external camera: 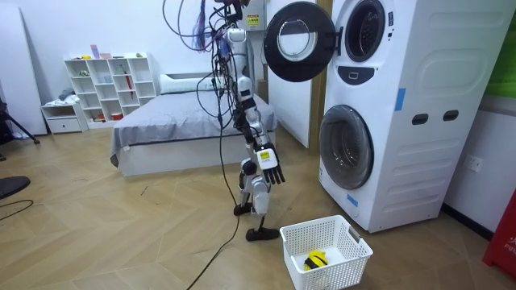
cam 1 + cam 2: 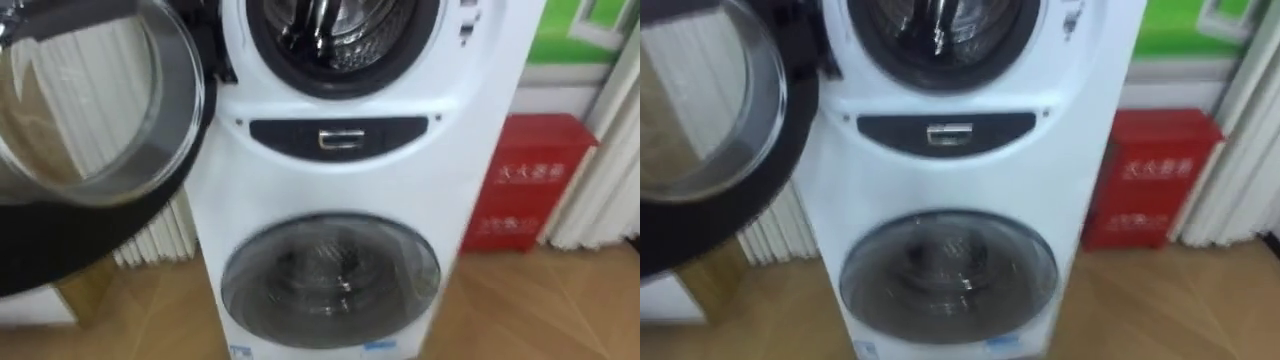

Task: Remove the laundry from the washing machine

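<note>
On the wooden floor (image 1: 121, 225) stands a white stacked washing machine (image 1: 403, 105); its open upper drum (image 2: 330, 30) lies ahead, above the slack, empty right hand (image 1: 270, 159).

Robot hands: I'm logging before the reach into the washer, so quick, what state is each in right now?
Right robot hand: open, fingers relaxed, holding nothing.
Left robot hand: cannot be told.
</note>
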Robot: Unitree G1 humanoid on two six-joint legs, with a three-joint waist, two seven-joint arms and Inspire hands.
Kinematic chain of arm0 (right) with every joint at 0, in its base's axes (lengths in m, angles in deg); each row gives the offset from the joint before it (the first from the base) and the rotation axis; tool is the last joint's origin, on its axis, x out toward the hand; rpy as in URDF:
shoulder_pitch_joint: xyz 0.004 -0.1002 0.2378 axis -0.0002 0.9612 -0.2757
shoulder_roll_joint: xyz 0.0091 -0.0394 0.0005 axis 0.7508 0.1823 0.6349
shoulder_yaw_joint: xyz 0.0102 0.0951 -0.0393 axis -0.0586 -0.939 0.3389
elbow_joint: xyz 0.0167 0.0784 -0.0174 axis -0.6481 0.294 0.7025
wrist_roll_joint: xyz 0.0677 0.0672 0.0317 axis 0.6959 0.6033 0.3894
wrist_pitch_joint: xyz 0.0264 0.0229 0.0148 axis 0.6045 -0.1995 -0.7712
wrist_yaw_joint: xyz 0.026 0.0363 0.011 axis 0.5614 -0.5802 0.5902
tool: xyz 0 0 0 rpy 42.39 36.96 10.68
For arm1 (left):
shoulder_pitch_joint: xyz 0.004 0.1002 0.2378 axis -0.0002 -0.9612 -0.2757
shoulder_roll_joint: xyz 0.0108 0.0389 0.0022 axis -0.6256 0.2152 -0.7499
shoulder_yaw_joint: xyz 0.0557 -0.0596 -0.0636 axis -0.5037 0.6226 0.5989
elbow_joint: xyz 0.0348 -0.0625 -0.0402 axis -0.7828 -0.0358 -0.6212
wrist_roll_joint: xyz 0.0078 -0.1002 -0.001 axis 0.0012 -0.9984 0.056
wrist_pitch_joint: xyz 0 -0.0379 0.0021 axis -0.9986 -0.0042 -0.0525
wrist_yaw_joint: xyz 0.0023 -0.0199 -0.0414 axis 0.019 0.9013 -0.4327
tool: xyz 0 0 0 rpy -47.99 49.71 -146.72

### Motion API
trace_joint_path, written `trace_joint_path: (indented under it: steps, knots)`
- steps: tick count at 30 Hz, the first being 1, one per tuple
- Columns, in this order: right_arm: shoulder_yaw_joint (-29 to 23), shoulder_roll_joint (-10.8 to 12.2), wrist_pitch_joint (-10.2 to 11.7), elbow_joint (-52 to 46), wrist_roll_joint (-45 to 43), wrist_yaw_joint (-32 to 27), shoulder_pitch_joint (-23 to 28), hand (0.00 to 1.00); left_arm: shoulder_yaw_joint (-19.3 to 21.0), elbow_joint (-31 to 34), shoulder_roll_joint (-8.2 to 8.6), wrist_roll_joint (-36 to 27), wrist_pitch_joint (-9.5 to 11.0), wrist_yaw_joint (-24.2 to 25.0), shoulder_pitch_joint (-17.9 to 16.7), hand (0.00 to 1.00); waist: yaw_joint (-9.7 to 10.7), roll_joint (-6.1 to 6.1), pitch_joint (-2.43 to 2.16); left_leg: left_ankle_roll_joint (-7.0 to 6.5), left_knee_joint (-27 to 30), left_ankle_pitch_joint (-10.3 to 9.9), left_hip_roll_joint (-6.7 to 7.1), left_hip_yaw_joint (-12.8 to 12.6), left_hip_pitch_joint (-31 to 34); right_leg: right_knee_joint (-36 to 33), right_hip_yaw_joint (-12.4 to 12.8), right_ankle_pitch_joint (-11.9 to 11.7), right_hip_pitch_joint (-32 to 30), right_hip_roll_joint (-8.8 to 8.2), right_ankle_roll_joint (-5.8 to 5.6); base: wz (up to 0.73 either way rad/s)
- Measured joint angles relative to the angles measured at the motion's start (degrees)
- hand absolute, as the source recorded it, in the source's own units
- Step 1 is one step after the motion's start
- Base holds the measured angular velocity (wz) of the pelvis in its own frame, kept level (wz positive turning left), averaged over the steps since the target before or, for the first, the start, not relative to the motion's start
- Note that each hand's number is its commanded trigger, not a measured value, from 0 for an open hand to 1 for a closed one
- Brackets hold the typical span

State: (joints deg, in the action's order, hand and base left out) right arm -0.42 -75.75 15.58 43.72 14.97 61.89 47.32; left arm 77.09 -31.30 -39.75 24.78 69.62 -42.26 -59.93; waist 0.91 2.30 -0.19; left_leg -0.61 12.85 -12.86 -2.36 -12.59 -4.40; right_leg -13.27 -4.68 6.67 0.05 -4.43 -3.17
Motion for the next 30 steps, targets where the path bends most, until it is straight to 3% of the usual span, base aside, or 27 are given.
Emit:
trace_joint_path:
  steps: [3, 9, 14, 19, 23, 25, 26, 28, 30]
  knots:
    - [-0.1, 0.0, 0.0, 0.0, 0.0, 0.6, 0.0, 0.0, 1.0, 0.0, 0.18, -1.5, 0.1, 0.0, -0.9, 0.0, -0.2, 0.14, 0.0, 0.16, -0.2, 0.0, -0.44, 0.4, -0.4, 1.5, 0.0, -0.6, 0.6, 0.78, 0.77, 0.04]
    - [-0.2, -0.2, 0.1, 0.4, -0.2, 1.6, -0.4, 0.0, 1.2, -0.3, 0.39, -3.5, 0.2, 0.0, -1.0, 0.0, -1.2, -0.2, -0.07, 1.19, -1.5, -0.3, -1.12, 1.9, -1.3, 2.5, -0.8, 0.5, 1.3, 1.88, 1.53, 0.04]
    - [-0.5, -0.2, 0.1, 0.4, -0.2, 2.3, -0.9, 0.0, 1.3, -0.8, 0.5, -7.4, 0.4, -0.1, -1.1, 0.0, -1.4, -0.76, 0.4, 1.22, -2.1, -0.3, -0.98, 3.6, -1.3, 2.6, -1.8, 0.9, 1.8, 1.88, 1.36, 0.08]
    - [-3.9, -0.2, 0.1, -0.7, -3.8, 2.3, -0.6, 0.0, 7.8, 0.0, -0.12, -10.2, 0.3, -0.7, -0.6, 0.0, -1.4, -1.15, 0.7, 1.21, -2.5, -0.3, -0.75, 4.9, -1.3, 2.7, -2.1, 1.1, 1.9, 1.73, 1.06, 0.03]
    - [-7.3, -0.5, 0.9, -1.5, -4.5, 2.1, -0.5, 0.0, 11.8, 4.1, -2.63, -14.9, -0.1, -1.8, -0.1, 0.0, -2.0, -1.99, 0.68, 1.28, -2.7, -0.4, -0.82, 4.8, -1.3, 2.6, -2.0, 1.1, 2.0, 1.9, 1.08, 0.0]
    - [-10.7, -1.0, 1.7, -1.6, -5.2, 2.0, 0.1, 0.0, 16.1, 8.1, -5.02, -17.5, 0.0, -1.7, 1.4, 0.0, -2.7, -3.21, 0.63, 1.3, -2.8, -0.5, -0.82, 4.9, -1.5, 2.7, -1.8, 1.0, 2.2, 1.94, 1.21, -0.02]
    - [-11.5, -1.2, 1.8, -1.7, -5.6, 2.1, 0.0, 0.0, 16.9, 8.8, -5.89, -18.4, 0.0, -1.7, 1.9, 0.0, -2.8, -3.58, 0.65, 1.3, -3.0, -0.5, -0.81, 5.0, -1.5, 2.6, -1.8, 1.0, 2.3, 1.93, 1.25, 0.0]
    - [-12.1, -3.3, 1.9, -1.7, -6.8, 2.2, 0.0, 0.0, 18.4, 10.1, -9.32, -19.1, 0.6, -1.7, 3.7, 0.0, -2.8, -5.11, 0.27, 1.29, -3.0, -0.4, -0.69, 4.9, -1.9, 2.6, -1.8, 1.0, 2.5, 1.84, 1.28, -0.03]
    - [-12.5, -4.9, 2.0, -1.6, -7.9, 2.4, 0.4, 0.0, 19.1, 10.6, -11.38, -19.1, 0.7, -1.6, 5.0, 0.0, -2.8, -6.21, 0.3, 1.29, -3.0, -0.4, -0.59, 4.7, -2.0, 2.5, -1.7, 1.1, 2.6, 1.78, 1.33, 0.0]
